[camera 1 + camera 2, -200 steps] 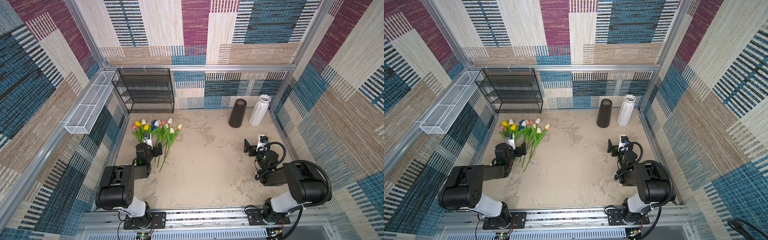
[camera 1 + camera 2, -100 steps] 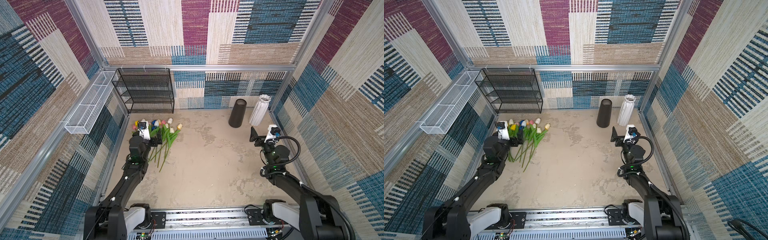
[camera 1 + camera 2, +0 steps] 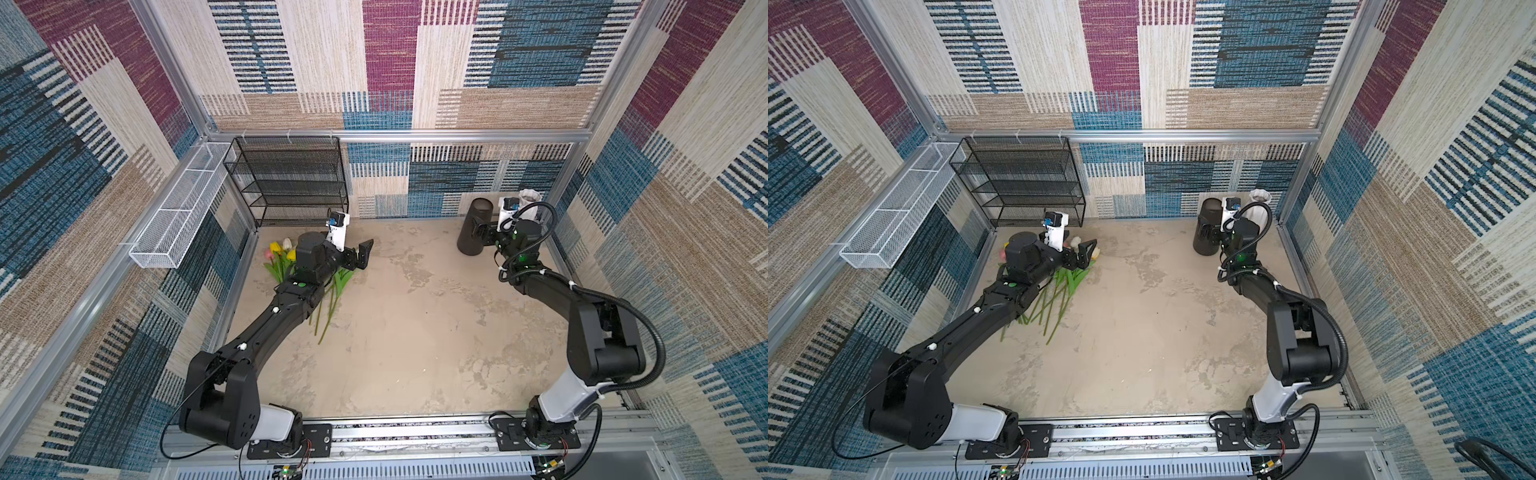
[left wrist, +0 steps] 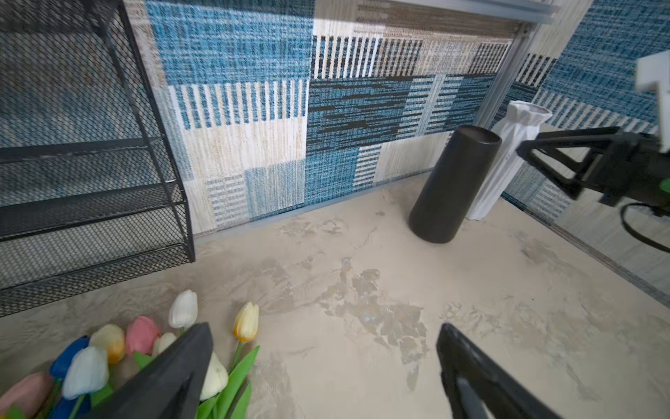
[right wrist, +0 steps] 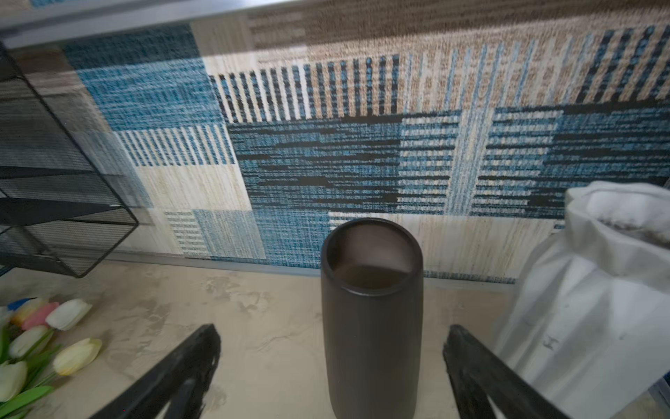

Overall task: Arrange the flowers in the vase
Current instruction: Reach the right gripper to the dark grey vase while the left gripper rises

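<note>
You've placed nothing yet: flowers point(image 3: 279, 254) lie at ten o'clock, dark vase point(image 3: 471, 228) at one is empty, left gripper point(image 3: 365, 254) and right gripper point(image 5: 331, 332) jaws apart.

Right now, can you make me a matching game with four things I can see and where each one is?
Things:
1. flowers
2. dark vase
3. white vase
4. black shelf

Places:
a. against the back wall, on the left
b. straight ahead of the open right gripper
c. lying flat, on the left side
d. in the far right corner

Pairs: 1-c, 2-b, 3-d, 4-a
</note>
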